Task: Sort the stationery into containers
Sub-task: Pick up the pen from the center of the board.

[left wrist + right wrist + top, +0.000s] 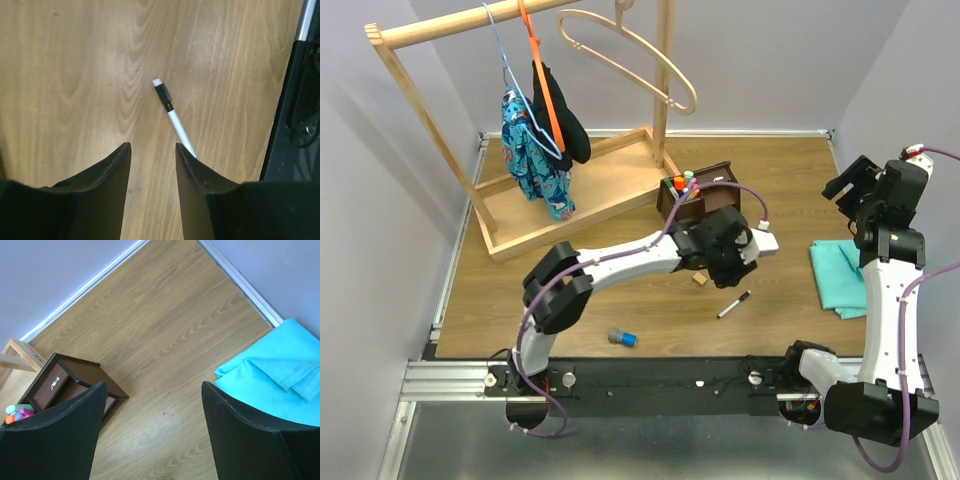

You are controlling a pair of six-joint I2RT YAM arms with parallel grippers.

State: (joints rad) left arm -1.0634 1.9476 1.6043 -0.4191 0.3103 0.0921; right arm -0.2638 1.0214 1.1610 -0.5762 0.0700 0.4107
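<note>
A thin white marker (734, 304) with a black cap lies on the wooden table, in front of my left gripper (728, 262). In the left wrist view the marker (170, 112) runs diagonally, its white end just at the right fingertip (187, 155). That gripper (153, 150) is open with only bare table between its fingers. A tiny tan cube (700, 279) sits beside it, and a grey-blue cylinder (622, 338) lies nearer the front. The dark brown organiser (698, 195) holds several coloured-cap pens (680, 183). My right gripper (842, 186) hangs open and empty, high at the right.
A folded teal cloth (840, 275) lies at the right, also seen as cyan cloth (280, 375) in the right wrist view across from the organiser (75, 380). A pale wooden clothes rack (570, 190) with hangers and garments stands at the back left.
</note>
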